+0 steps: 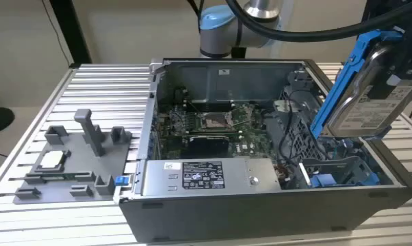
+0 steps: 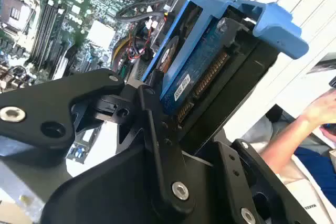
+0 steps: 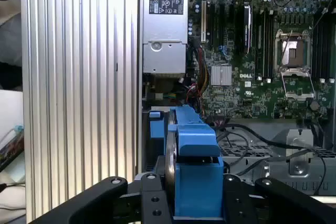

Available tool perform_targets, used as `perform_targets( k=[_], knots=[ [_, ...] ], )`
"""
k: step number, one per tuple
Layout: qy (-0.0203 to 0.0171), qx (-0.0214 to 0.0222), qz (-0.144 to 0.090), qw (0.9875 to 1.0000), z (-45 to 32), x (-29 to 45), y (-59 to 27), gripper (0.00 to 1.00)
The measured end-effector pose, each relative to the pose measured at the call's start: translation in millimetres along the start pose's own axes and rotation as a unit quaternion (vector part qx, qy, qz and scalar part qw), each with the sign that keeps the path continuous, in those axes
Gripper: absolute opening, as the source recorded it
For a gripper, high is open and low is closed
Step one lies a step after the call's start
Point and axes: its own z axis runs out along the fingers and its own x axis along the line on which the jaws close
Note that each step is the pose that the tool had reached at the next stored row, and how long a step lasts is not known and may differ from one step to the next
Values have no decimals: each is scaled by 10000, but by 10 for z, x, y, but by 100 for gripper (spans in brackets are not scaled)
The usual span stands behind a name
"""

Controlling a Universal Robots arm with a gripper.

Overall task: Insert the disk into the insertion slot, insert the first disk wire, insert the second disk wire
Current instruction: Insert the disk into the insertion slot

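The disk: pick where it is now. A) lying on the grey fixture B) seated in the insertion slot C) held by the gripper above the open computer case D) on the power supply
C: the gripper clamps the disk, tilted in the air above the computer case.

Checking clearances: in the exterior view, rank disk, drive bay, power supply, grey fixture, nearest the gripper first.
1. Disk, held in the gripper, exterior view's right.
2. Drive bay, below it.
3. Power supply, case front.
4. Grey fixture, exterior view's left.
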Motion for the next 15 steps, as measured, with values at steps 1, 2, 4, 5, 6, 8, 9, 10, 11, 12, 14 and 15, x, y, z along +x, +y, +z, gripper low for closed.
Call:
perform_targets(
  k=[1, 2, 4, 5, 6, 8, 9, 10, 11, 12, 14, 15],
  knots=[
    [0, 0, 0, 10000, 0, 0, 0, 0],
    [0, 0, 0, 10000, 0, 0, 0, 0],
    [0, 0, 0, 10000, 0, 0, 0, 0],
    [0, 0, 0, 10000, 0, 0, 0, 0],
    [0, 0, 0, 10000, 0, 0, 0, 0],
    [0, 0, 0, 10000, 0, 0, 0, 0],
    [0, 0, 0, 10000, 0, 0, 0, 0],
    [1, 0, 0, 10000, -1, 1, 0, 0],
    [1, 0, 0, 10000, -1, 4, 0, 0],
    [1, 0, 0, 10000, -1, 8, 0, 0],
    [1, 0, 1, 10000, 1, 24, -1, 0],
    [1, -1, 1, 10000, 1, 34, -2, 0]
  ],
)
